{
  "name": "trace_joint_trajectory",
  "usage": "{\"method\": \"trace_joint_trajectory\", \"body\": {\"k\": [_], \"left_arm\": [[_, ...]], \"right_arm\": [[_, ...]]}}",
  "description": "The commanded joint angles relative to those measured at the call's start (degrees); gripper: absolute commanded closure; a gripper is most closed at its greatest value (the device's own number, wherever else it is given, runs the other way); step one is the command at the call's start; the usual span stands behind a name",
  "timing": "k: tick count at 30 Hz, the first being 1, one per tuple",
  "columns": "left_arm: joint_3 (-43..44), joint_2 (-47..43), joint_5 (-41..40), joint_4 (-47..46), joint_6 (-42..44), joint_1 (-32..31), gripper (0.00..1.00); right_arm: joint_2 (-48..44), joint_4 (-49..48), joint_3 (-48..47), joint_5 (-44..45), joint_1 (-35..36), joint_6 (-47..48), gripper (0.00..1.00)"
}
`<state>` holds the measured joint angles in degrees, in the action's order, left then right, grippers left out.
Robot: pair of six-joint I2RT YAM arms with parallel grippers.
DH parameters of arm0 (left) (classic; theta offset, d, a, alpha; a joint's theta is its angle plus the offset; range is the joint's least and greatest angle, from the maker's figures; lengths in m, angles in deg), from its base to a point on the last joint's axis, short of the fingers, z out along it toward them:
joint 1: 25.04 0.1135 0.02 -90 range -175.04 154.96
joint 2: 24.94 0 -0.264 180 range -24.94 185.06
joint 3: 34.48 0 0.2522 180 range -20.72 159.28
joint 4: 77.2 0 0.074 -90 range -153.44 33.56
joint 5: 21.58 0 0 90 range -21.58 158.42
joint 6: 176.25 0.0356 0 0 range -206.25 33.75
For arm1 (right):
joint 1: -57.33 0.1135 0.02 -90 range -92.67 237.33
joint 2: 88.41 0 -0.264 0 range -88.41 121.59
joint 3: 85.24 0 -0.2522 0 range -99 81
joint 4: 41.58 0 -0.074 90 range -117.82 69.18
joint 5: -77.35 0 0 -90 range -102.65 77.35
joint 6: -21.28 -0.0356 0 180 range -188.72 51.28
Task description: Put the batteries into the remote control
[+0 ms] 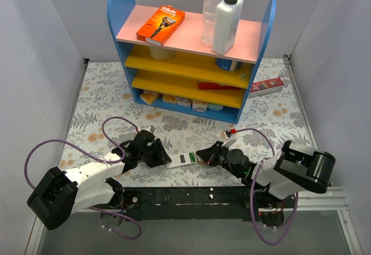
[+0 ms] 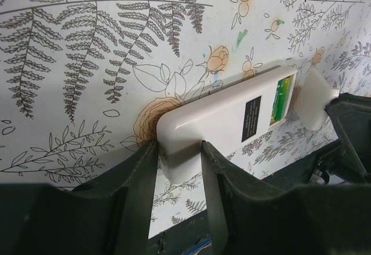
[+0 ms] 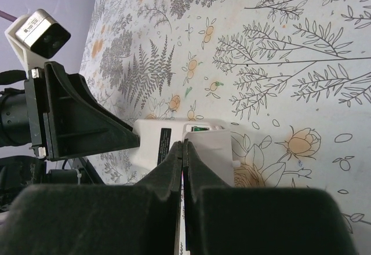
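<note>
The remote is at the middle of the near edge of the surface, back side up, between the two arms. I cannot tell if it rests on the surface or is held just above it.

The left pincer is grasping the remote at its closed end, one finger on each long side. The right pincer is clenched on a thin white piece, held between its two fingertips. Its tip is just beside the other end of the remote, where the compartment is open.

Green shows inside this compartment, so I judge that the batteries are already in. How many there are, and whether they sit fully down, I cannot tell.

The white piece touches the remote at this open end. It is probably the cover, not yet closed.

So the step in hand seems to be the last one: seating the batteries and closing the cover. The next move calls for the left pincer to hold the remote firm. The right tip must press or slide the white piece over the compartment, in line with the remote, without lifting the batteries out.
</note>
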<state>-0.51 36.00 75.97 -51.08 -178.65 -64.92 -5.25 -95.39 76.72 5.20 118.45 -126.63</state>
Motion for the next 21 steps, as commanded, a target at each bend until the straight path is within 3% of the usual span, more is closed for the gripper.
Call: {"method": "trace_joint_trajectory", "body": {"k": [1,6,8,16,19,21], "left_arm": [[-1.4,0.4,-0.2,2.4,0.5,-0.6,0.65],[-1.5,0.0,-0.4,2.3,0.3,-0.5,0.65],[-1.4,-0.4,-0.5,2.4,0.3,-0.5,0.59],[-1.0,-9.5,-4.8,3.1,0.7,-0.5,0.11],[-0.9,-16.7,-5.9,1.4,4.1,-0.5,0.02],[-1.7,-22.2,-5.3,-2.9,7.8,-0.6,0.02]], "right_arm": [[-0.9,-1.8,-0.6,1.3,-0.5,-0.7,0.99],[-4.9,2.6,-0.2,1.4,-0.7,0.3,0.99],[-6.3,3.1,-0.6,0.5,-0.7,0.6,0.99],[-13.4,8.8,-3.5,-3.6,-0.8,0.4,0.99],[-18.1,11.5,-4.8,-4.0,-0.9,0.1,0.99],[-20.7,14.7,-5.8,-4.0,-1.1,-1.0,0.99]]}}
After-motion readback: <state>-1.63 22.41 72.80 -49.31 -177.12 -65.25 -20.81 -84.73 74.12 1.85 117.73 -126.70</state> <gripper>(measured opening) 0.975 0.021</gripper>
